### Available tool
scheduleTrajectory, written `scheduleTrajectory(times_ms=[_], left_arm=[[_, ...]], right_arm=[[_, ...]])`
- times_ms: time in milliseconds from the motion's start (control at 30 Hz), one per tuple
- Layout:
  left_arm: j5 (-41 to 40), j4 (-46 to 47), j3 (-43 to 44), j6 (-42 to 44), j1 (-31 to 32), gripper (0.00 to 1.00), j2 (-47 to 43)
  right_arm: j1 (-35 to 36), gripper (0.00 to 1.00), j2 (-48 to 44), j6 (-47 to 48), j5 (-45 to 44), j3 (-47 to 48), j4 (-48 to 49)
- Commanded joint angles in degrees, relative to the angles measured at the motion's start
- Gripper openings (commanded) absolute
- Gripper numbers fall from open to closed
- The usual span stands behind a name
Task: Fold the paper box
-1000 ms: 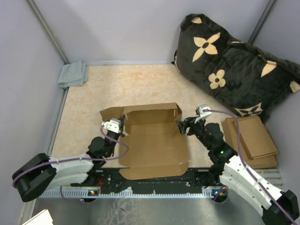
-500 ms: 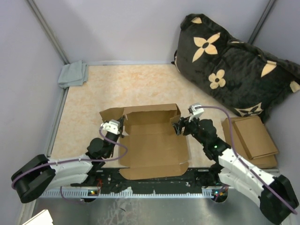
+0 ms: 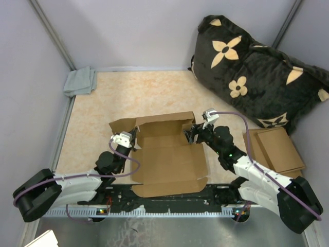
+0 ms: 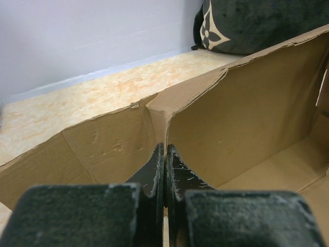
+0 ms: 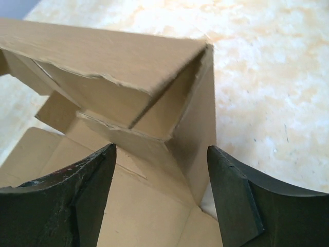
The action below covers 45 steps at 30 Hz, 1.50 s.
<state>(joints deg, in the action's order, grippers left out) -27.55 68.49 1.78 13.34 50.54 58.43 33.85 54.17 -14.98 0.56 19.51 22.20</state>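
At the far left corner of the tabletop (image 3: 144, 92) lies one grey cloth (image 3: 80, 81), folded and well apart from everything else. Nearer to the front, the left arm reaches inward, and its tool (image 3: 132, 137) is closed at the left rear corner of the paper box (image 3: 169, 159). In the left wrist view its two fingers (image 4: 154, 170) are pressed together, with a thin edge of cardboard caught between them, so this tool has hold of the box. One paper box is on the tabletop, in the near middle, between the two arms. Its floor lies flat, its rear wall stands up, one flap sticks out to the left at the rear corner, and the near flap lies flat toward the arm bases. On the right side of the box, the right tool (image 3: 190, 135) is at the right rear corner with its jaws wide apart. In the right wrist view its two fingers (image 5: 87, 190) stand on either side of that corner and grip nothing. Right of this arm, one stack of flat cardboard pieces (image 3: 277, 152) lies near the right edge, and I can count at least two pieces in it. Behind the stack, one black pillow (image 3: 257, 72) with beige flowers leans in the far right corner.
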Motion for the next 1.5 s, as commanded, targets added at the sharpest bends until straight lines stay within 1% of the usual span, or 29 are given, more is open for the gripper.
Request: scheduleTrajectory(times_ms=[0, 267, 533, 667, 733, 933, 1033, 1100, 1133, 1267, 1333, 1467], left_arm=[[1.2, 0.8, -0.9, -0.9, 0.6, 0.0, 0.1], [1.2, 0.6, -0.6, -0.9, 0.5, 0.0, 0.1], [1.5, 0.0, -1.2, -1.5, 0.5, 0.0, -1.1], [2.3, -0.4, -1.4, -2.1, 0.5, 0.0, -2.1], [2.7, -0.5, -1.5, -2.1, 0.6, 0.0, -2.4], [1.7, -1.2, -1.4, -2.1, 0.5, 0.04, -3.2], [0.8, -2.3, -0.9, -2.3, 0.5, 0.05, -3.2], [0.5, -2.9, -0.5, -2.4, 0.6, 0.05, -2.9], [0.6, -3.0, -0.5, -2.6, 0.5, 0.05, -3.0], [1.0, -3.2, -0.1, -3.0, 0.5, 0.05, -2.6], [1.3, -3.1, -0.1, -3.1, 0.6, 0.05, -2.6], [2.1, -2.6, -0.4, -3.2, 0.6, 0.1, -3.1]], right_arm=[[-0.3, 0.72, -0.5, 1.6, 4.2, 1.1, 8.1], [-0.2, 0.71, -1.8, 3.1, 5.2, 1.3, 4.2], [-0.2, 0.71, -2.2, 3.2, 6.5, 0.9, 5.7], [-0.3, 0.71, -0.6, 3.2, 7.5, 2.0, 5.1], [-0.2, 0.68, 0.2, 3.2, 6.2, 2.5, 4.3], [-0.3, 0.5, -0.1, 0.7, -4.7, 3.9, 0.3], [-0.2, 0.48, -1.7, 0.2, -4.9, 3.2, 0.6], [-0.2, 0.5, -3.2, 0.1, -3.2, 2.3, 1.3], [-0.2, 0.53, -4.0, 0.1, -2.2, 1.9, 1.6], [-0.3, 0.67, -6.6, 1.4, 3.9, 0.9, 1.7], [-0.3, 0.7, -7.0, 2.1, 5.6, 1.0, 0.5], [-0.3, 0.71, -6.7, 3.0, 5.8, 1.4, -1.0]])
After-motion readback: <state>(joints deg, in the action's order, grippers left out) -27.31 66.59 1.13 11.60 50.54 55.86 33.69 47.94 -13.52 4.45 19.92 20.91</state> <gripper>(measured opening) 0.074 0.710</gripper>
